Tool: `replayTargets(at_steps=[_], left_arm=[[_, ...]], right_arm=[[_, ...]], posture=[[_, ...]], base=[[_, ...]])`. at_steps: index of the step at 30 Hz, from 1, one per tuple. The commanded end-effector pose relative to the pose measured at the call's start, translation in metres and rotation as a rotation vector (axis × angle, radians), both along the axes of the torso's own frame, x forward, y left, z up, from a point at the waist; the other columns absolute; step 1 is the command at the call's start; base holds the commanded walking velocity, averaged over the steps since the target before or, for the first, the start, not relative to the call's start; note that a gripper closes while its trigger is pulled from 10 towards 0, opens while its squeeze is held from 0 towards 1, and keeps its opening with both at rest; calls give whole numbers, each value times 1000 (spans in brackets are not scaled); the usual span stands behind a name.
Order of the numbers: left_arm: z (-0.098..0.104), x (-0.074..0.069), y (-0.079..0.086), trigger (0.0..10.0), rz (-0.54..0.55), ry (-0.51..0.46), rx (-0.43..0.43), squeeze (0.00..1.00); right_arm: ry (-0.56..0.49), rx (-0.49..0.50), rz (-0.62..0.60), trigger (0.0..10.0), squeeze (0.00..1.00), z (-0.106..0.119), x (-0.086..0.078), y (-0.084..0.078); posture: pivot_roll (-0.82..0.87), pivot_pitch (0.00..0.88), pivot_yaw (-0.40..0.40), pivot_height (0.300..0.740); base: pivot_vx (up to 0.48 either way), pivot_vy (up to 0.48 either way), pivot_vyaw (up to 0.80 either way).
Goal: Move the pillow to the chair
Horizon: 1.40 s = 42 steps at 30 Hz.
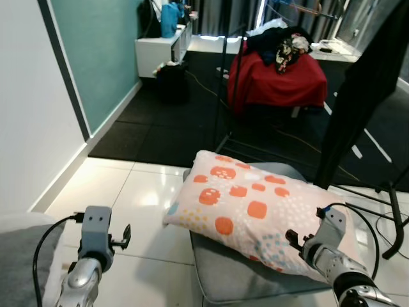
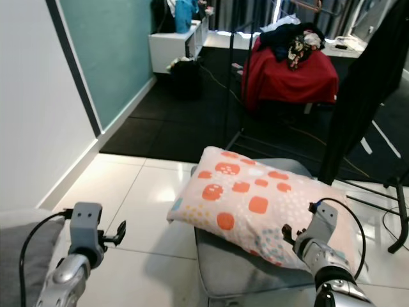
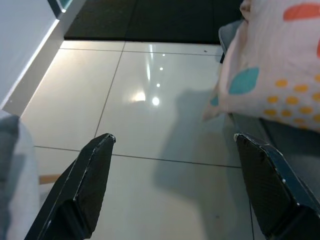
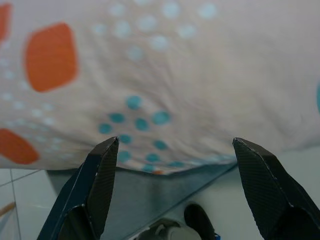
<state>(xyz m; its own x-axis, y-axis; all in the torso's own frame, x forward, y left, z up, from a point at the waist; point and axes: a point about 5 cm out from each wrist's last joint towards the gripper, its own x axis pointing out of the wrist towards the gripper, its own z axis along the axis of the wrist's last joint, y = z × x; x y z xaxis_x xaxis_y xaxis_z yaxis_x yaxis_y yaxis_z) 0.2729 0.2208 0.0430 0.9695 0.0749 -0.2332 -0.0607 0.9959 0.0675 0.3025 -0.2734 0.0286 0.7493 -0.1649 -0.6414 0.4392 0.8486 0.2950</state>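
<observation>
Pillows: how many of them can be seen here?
1. The pillow, with orange and teal spots, lies on the grey chair. The right pincer is open just before its edge. Another could be hidden outside the views.

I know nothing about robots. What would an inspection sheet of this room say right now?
Surface: glossy white tile floor, dark carpet beyond.
Job's things: dotted pillow lies on the grey chair seat.
Clutter: clothes heaped on a red-covered piece of furniture.
Grippers: left gripper open over the floor; right gripper open at the pillow's edge, holding nothing.
Cables: black cable at the left wrist, another at the right.
Surroundings: teal wall, white cabinet.
</observation>
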Motion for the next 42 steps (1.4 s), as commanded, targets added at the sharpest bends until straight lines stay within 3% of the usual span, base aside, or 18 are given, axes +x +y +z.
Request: replayTargets(at_steps=[1, 10, 17, 29, 30, 31, 34, 36, 37, 42], left_arm=[[3, 0, 2, 10000, -8, -12, 23, 0], [9, -7, 7, 10000, -31, -16, 60, 0], [14, -16, 17, 10000, -39, -11, 95, 0], [24, -22, 21, 10000, -56, -7, 129, 0], [24, -22, 20, 10000, -63, -6, 131, 0], [24, -22, 18, 10000, -71, -5, 135, 0], [24, -22, 18, 10000, -73, -4, 136, 0], [25, -22, 18, 10000, -71, -2, 135, 0], [25, -22, 18, 10000, -71, -1, 134, 0], [24, -22, 16, 10000, -69, 5, 129, 0]], right_arm=[[-14, 7, -24, 10000, 0, 5, 4, -3], [-144, 186, -121, 10000, 0, 18, 20, 10], [-143, 330, -235, 10000, 0, 6, 14, 17], [-26, 295, -400, 10000, 0, -10, 0, 16], [0, 286, -379, 10000, 0, -11, 0, 19], [65, 186, -196, 10000, 0, -11, 3, 30], [79, 148, -120, 10000, 0, -11, 4, 33], [59, -126, 176, 10000, 0, -1, 11, 33], [53, -218, 273, 10000, 0, 2, 14, 34], [-88, -344, 447, 10000, 0, 27, 26, 31]], posture=[[-166, 43, -45, 605], [-121, 100, -13, 570], [-92, 132, 6, 545], [-81, 165, 15, 510], [-82, 166, 15, 505], [-84, 168, 14, 495], [-85, 168, 13, 490], [-91, 171, 10, 480], [-91, 171, 10, 475], [-112, 170, 5, 460]], base=[[0, 0, 0], [0, 0, 0], [0, 0, 0], [0, 0, 0], [0, 0, 0], [0, 0, 0], [0, 0, 0], [0, 0, 0], [0, 0, 0], [0, 0, 0]])
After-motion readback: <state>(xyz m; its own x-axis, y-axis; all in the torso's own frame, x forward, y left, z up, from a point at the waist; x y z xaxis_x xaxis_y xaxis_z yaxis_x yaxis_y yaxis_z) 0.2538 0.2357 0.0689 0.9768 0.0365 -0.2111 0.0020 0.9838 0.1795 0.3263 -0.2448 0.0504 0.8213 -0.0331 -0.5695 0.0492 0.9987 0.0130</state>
